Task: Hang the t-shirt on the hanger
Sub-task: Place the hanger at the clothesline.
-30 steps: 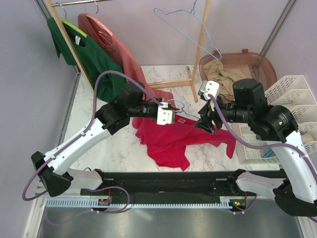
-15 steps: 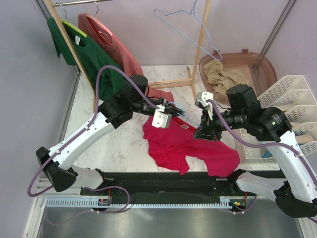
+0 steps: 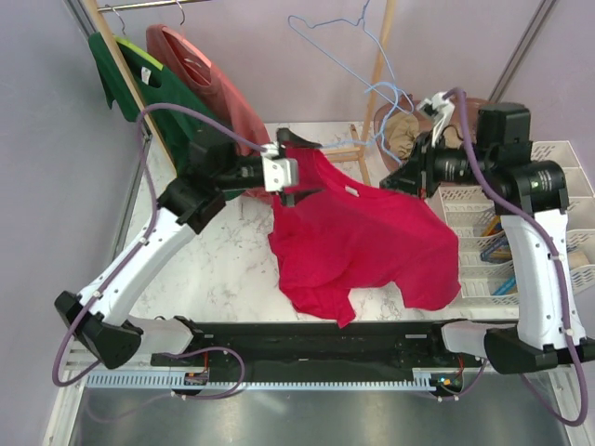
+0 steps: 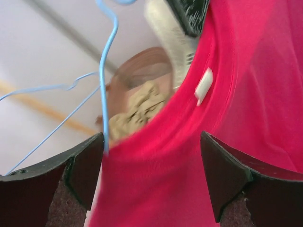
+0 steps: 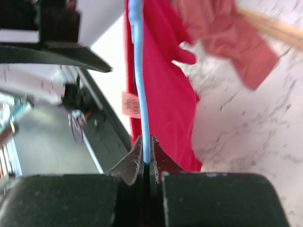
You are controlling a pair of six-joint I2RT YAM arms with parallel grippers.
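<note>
The t-shirt [image 3: 372, 242] hangs lifted over the middle of the marble table [image 3: 223, 269]. Its collar is up by the left gripper [image 3: 299, 169], and its lower hem droops toward the table's near edge. That gripper's jaws stand spread wide. In the left wrist view the collar and its white tag [image 4: 204, 87] lie across the gap between them, unpinched. The right gripper [image 5: 147, 153] has its jaws pressed together on the thin blue wire of the hanger [image 5: 140, 85], which runs from the fingertips up along the red cloth. Open marble lies left of the shirt and in front of the left arm. Room is tighter at the back. A wooden rack post [image 3: 376, 65] rises just behind the two grippers, and a second blue hanger [image 3: 327, 46] hangs beside it, near the held wire. Farther left on the rack hang a dark green shirt [image 3: 121, 74] and a salmon-pink shirt [image 3: 200, 74], the pink one trailing onto the table behind the left arm. A brown basin [image 4: 142, 61] holding beige cloth [image 4: 137, 111] sits behind the right gripper. White trays [image 3: 558, 167] line the right edge, close beside the right arm.
</note>
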